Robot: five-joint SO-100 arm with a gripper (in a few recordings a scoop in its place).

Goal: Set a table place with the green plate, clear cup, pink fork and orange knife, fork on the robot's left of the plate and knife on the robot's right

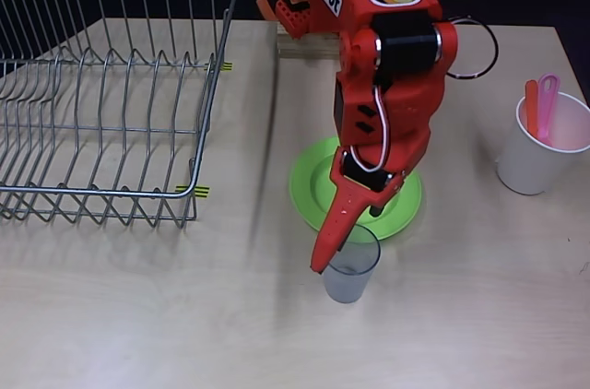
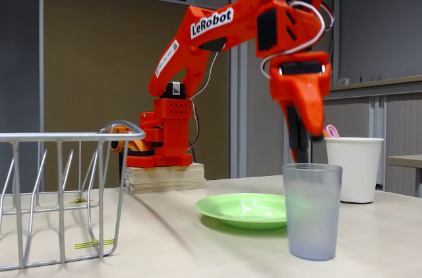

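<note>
The green plate (image 1: 312,188) (image 2: 241,209) lies on the table's middle. The clear cup (image 1: 355,269) (image 2: 312,212) stands upright on the table just in front of the plate's near edge. My gripper (image 1: 324,258) (image 2: 301,157) points down with its tip at the cup's rim; it is open and does not hold the rim. The pink fork (image 1: 548,103) (image 2: 331,132) and the orange knife (image 1: 532,109) stand handle-up in a white cup (image 1: 535,157) (image 2: 354,169) at the right.
A wire dish rack (image 1: 111,94) (image 2: 59,192) fills the left of the table. The arm's base sits on wooden blocks (image 2: 165,178) at the back. Bare tabletop lies on both sides of the plate.
</note>
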